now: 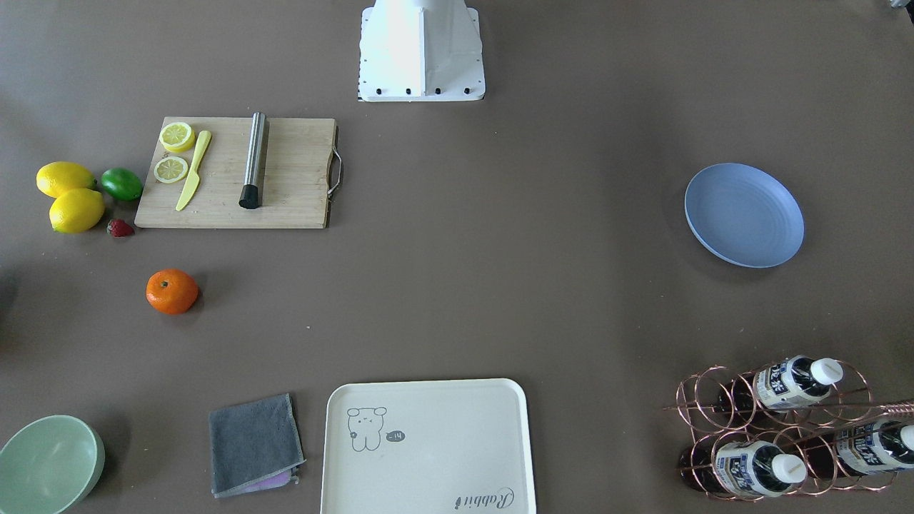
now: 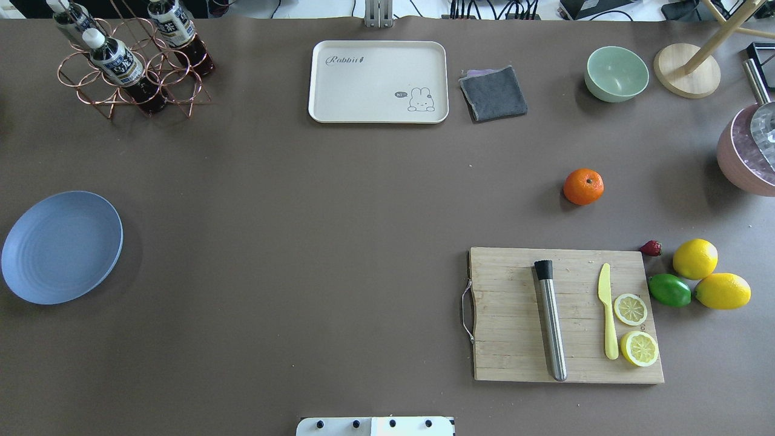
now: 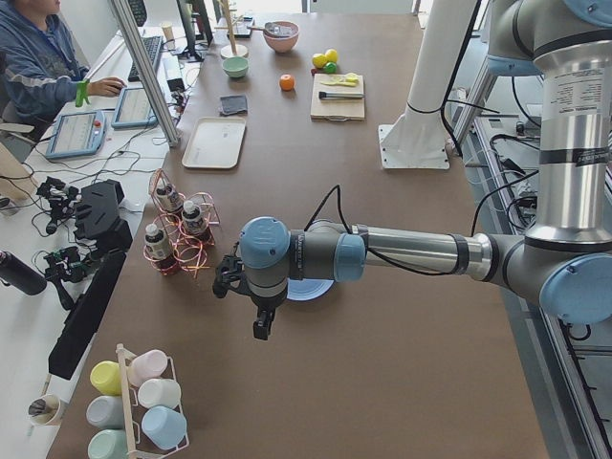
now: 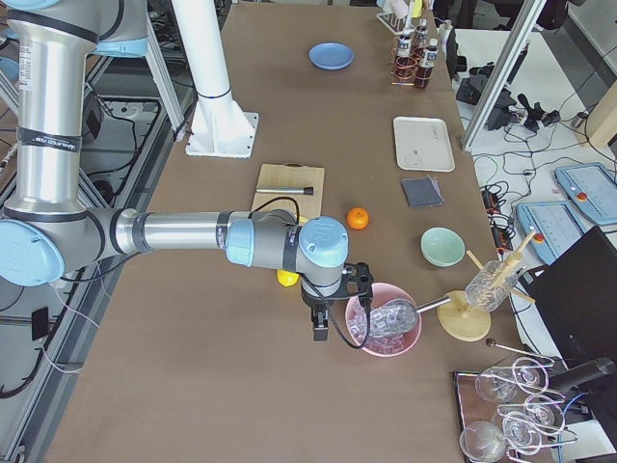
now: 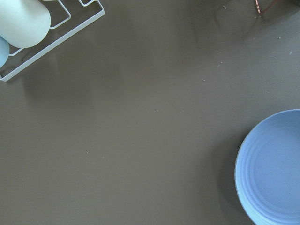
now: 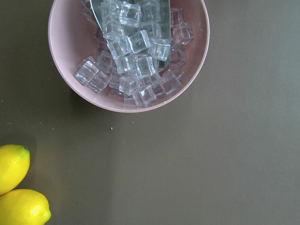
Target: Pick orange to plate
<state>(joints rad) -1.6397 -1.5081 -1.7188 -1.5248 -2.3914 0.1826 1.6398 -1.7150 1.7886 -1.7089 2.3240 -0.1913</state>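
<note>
The orange (image 2: 583, 186) sits alone on the brown table, beyond the cutting board on my right side; it also shows as the orange (image 1: 172, 291) and the orange (image 4: 358, 219). The pale blue plate (image 2: 60, 247) lies bare at the far left, also seen as the plate (image 1: 744, 215) and the plate (image 5: 276, 173). My left gripper (image 3: 260, 327) hangs near the plate's outer side. My right gripper (image 4: 320, 328) hovers by a pink bowl, well short of the orange. Both show only in the side views, so I cannot tell whether they are open or shut.
A wooden cutting board (image 2: 563, 315) carries a steel rod, a yellow knife and lemon slices. Two lemons (image 2: 708, 275), a lime and a strawberry lie beside it. A cream tray (image 2: 378, 82), grey cloth, green bowl (image 2: 616, 73), bottle rack (image 2: 130, 63) and pink ice bowl (image 6: 129, 51) line the edges.
</note>
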